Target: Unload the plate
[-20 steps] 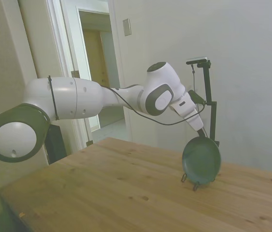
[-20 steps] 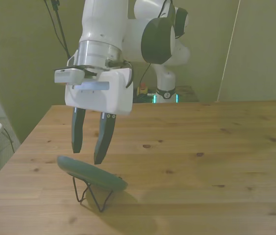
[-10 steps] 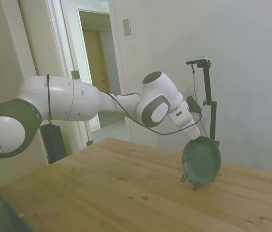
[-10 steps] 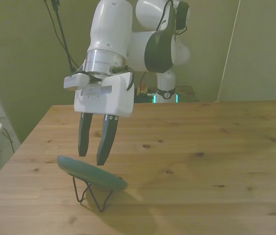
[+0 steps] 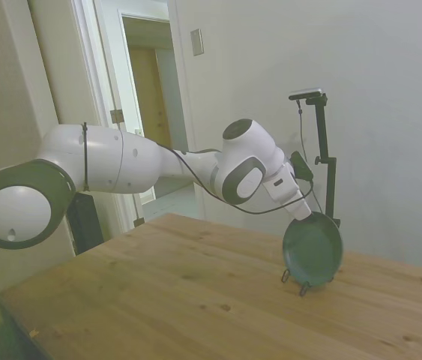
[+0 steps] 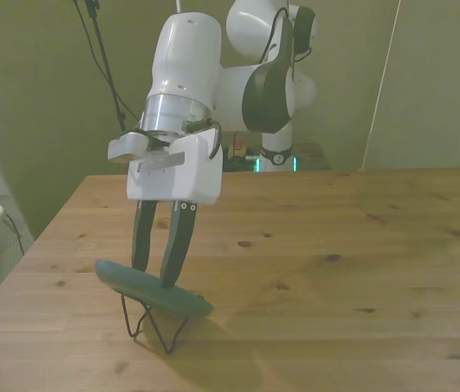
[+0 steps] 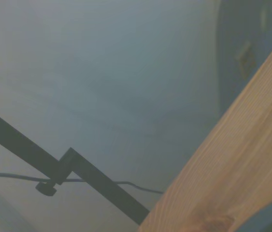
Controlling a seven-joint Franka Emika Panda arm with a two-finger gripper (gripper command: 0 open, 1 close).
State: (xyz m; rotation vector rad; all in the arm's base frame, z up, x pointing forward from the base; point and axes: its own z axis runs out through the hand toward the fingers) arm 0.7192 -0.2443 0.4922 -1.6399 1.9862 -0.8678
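Plate [image 6: 153, 291] stands tilted on its wire stand [image 6: 153, 325] on the tabletop [image 6: 336, 269]. I see the pincer [image 6: 155, 277] with fingers apart, straddling its upper rim.

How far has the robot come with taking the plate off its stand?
Done: the gripper has reached the rim of the round grey-green plate, one open finger on each side. In hand: the grasp itself; the fingers do not look closed yet. Left: the plate sits in the thin black wire stand on the wooden table, so closing, lifting it out and setting it down remain.
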